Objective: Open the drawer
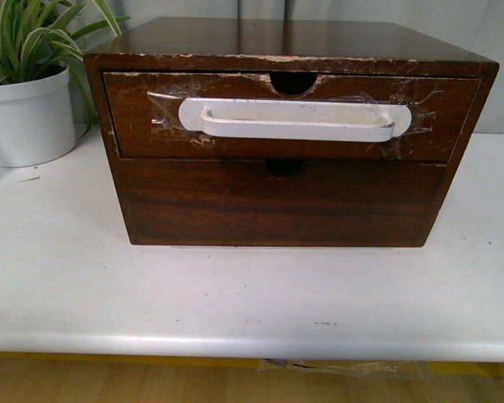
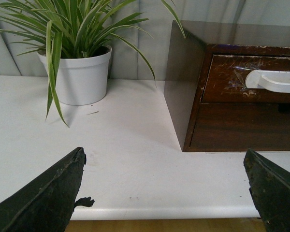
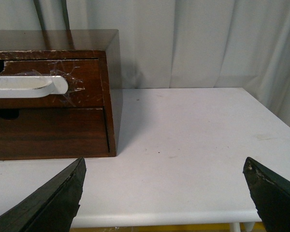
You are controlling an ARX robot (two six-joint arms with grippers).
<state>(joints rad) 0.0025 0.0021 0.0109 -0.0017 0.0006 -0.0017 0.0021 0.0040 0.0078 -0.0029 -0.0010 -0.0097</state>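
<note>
Left hand (image 2: pixel 164 152) and right hand (image 3: pixel 164 162) gape near table edge (image 1: pixel 252 344) — drawer (image 1: pixel 319 149) flush.

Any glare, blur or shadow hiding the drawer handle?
Front view: evenly lit, handle sharp, tape glints on the drawer. Left wrist view: left gripper dark, little detail. Right wrist view: soft cabinet shadow on the table, handle cut off.

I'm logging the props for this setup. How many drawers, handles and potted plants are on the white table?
Drawers: 2, the handled drawer above the plain drawer
White bar handle: 1
Potted plant: 1
Total: 4
</note>
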